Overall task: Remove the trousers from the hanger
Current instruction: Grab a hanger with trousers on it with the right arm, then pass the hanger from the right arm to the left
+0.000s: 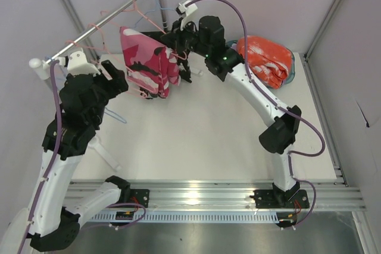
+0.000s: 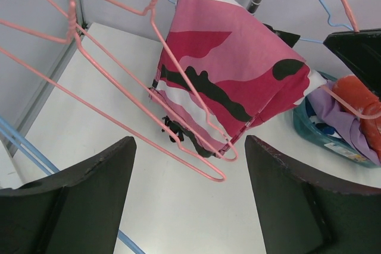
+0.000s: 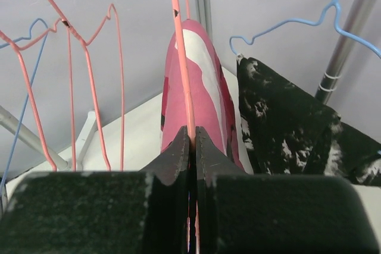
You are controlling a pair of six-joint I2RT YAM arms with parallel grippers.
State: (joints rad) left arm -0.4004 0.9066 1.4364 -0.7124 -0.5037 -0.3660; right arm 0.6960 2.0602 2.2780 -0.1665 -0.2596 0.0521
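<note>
The pink-magenta patterned trousers (image 1: 146, 63) hang folded over a pink hanger (image 2: 196, 147) lifted off the rack. My right gripper (image 1: 180, 59) is shut on that hanger's pink wire (image 3: 181, 87), right beside the cloth (image 3: 202, 87). My left gripper (image 1: 122, 81) is open and empty, its fingers (image 2: 89, 188) apart just short of the hanger's lower end and the trousers (image 2: 238, 69). The black trousers with white speckles (image 3: 286, 129) hang on a blue hanger (image 3: 286, 25) behind. Orange trousers (image 1: 265, 57) and lavender cloth (image 2: 339, 117) lie in a teal basket (image 1: 290, 66).
The metal rail (image 1: 101, 22) runs from front left to its post (image 1: 161, 4) at the back. Several bare pink hangers (image 1: 89, 40) hang on it above my left gripper. A blue hanger (image 1: 116, 116) hangs by the left arm. Enclosure walls stand close on both sides.
</note>
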